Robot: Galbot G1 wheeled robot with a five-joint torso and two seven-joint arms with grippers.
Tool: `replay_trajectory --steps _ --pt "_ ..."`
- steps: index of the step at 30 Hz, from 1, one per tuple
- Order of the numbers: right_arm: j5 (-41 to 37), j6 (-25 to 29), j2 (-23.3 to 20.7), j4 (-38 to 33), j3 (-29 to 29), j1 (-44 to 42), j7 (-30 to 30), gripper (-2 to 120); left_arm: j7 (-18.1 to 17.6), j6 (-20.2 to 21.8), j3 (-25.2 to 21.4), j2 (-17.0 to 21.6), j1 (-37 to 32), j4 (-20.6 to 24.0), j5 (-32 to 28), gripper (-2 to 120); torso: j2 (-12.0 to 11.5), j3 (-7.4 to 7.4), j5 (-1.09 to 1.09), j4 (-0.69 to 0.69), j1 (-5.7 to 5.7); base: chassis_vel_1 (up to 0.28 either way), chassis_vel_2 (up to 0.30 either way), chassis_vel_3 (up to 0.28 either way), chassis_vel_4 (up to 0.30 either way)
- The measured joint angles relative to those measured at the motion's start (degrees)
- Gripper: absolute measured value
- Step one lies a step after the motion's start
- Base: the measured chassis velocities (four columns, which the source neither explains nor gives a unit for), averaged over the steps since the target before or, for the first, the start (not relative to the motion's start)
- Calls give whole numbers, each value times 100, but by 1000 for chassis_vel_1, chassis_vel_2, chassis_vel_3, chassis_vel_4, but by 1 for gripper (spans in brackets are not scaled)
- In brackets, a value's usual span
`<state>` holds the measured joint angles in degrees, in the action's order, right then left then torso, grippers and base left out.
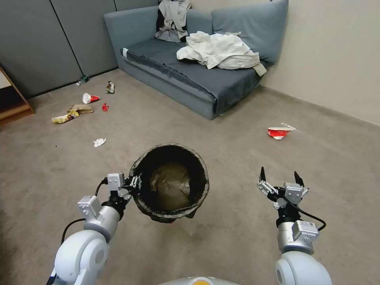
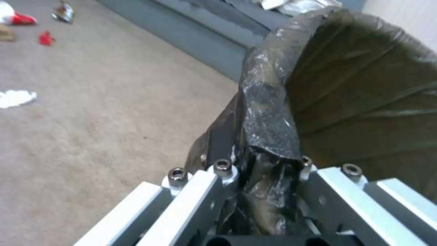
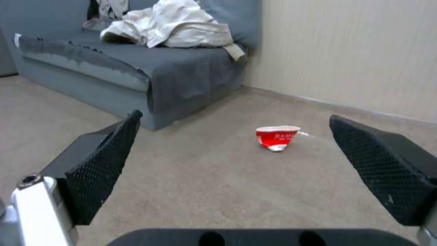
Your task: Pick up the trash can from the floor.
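Head view: trash can [image 1: 170,182] hangs in front of the robot, mouth tilted toward the camera, shadow on the floor [image 1: 221,245] beneath it; it looks lifted clear, though the base is hidden.
Left gripper [image 1: 132,183]: closed on the near-left rim, pinching the folded-over bag and, apparently, the wall under it.
Left wrist view: crinkled dark liner [image 2: 268,119] is bunched between the jaws; one dark finger [image 2: 221,136] lies along the outside of the rim.
Right gripper [image 1: 279,178]: spread wide, holding nothing, out to the right and well apart from the can.
Right wrist view: open pads [image 3: 102,164] frame bare carpet and a crushed red cup [image 3: 276,137] lying near the sofa [image 3: 136,68].
Weight: judged light; a one-sided rim grip carries it.
Stiffness: the body reads as rigid plastic, the liner as soft film.
Slip risk: bag plastic is slick and may slide or tear if only film is gripped.
Best hold: rim edge, with the wall between the fingers.
Contents: appears empty, liner only.
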<state>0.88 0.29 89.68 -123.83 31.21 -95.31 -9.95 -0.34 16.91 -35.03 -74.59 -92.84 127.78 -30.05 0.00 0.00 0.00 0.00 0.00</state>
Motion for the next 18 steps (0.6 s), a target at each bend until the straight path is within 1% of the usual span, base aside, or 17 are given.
replay_trajectory --steps 6,18 --pt "-1 -11 10 -34 -5 -2 -5 100 8 -78 -35 -76 -104 55 66 5 0 0 0 0 0 0 0 0 0" --pt "2 -40 12 -77 -6 -3 -30 100 22 -76 -27 -45 -80 54 57 5 0 1 -1 0 0 0 0 0 0"
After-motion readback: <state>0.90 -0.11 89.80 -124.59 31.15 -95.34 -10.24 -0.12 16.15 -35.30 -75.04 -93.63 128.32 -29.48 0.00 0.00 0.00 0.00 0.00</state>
